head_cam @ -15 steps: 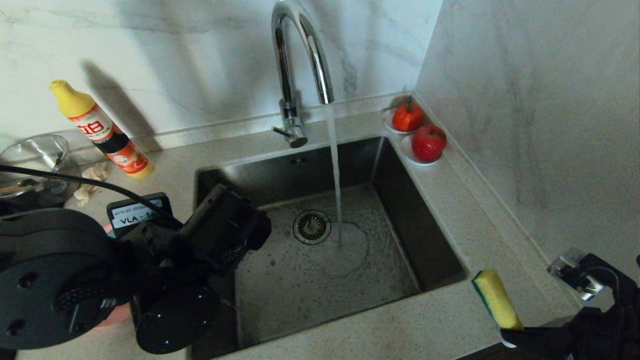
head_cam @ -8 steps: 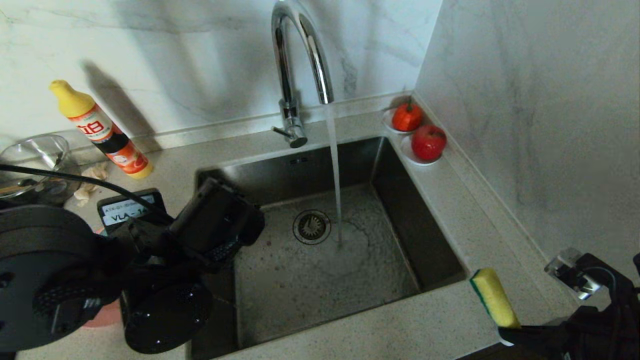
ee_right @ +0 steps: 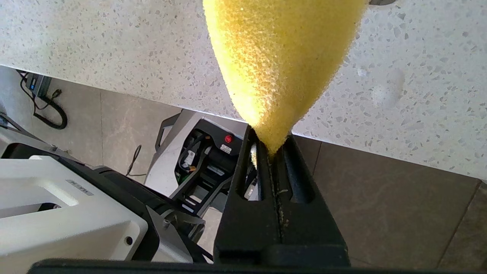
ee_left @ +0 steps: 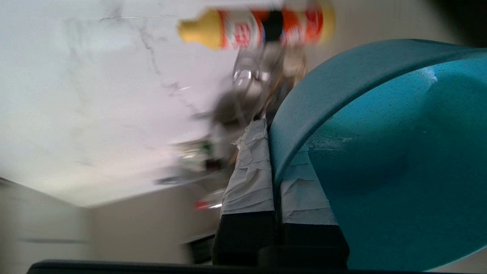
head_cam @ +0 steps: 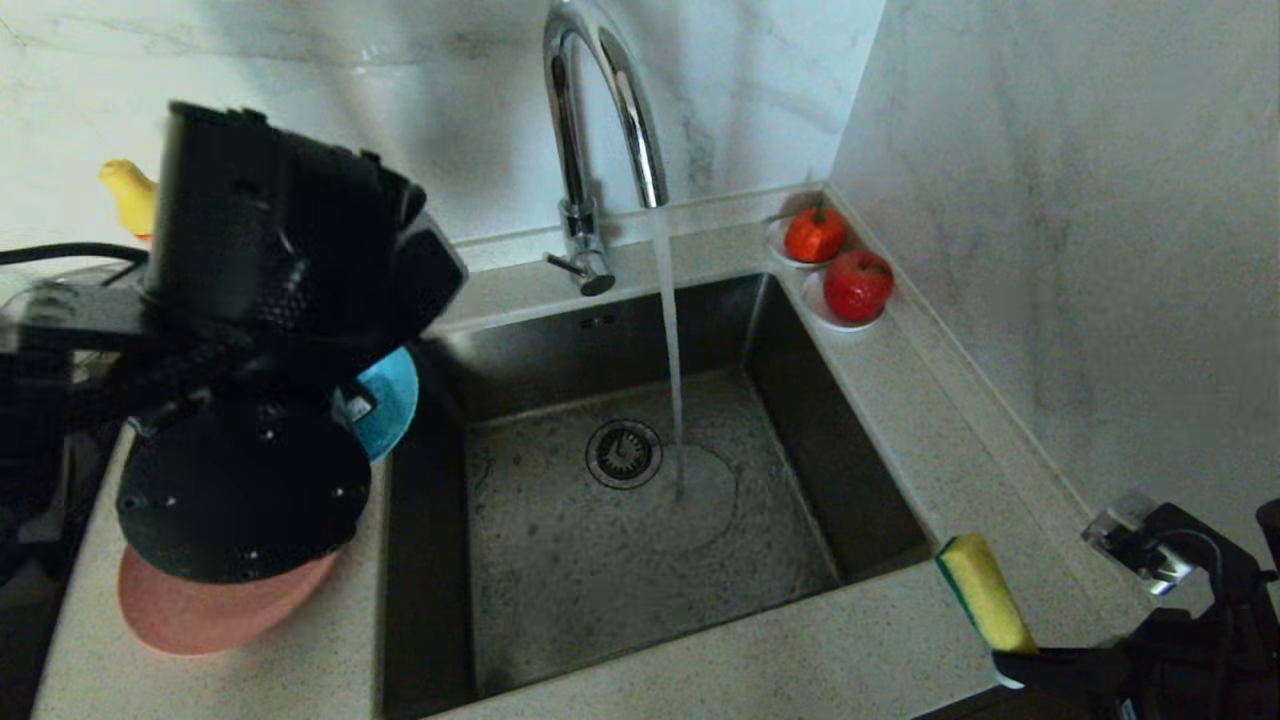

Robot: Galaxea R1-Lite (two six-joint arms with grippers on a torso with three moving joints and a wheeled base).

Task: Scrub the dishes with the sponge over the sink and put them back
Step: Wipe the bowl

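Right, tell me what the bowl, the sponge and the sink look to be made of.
Bowl: teal, matte, finely speckled, thin-rimmed; likely plastic or melamine, though glazed ceramic is possible. Sponge: porous yellow foam, squashed where the right gripper pinches it, with a green scouring layer on one face. Sink: dark grey brushed metal with a dull sheen, probably stainless steel.

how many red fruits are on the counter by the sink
2, both at the sink's far right corner: one nearer the back wall, the other just in front of it, each on a small white saucer. None seem hidden.
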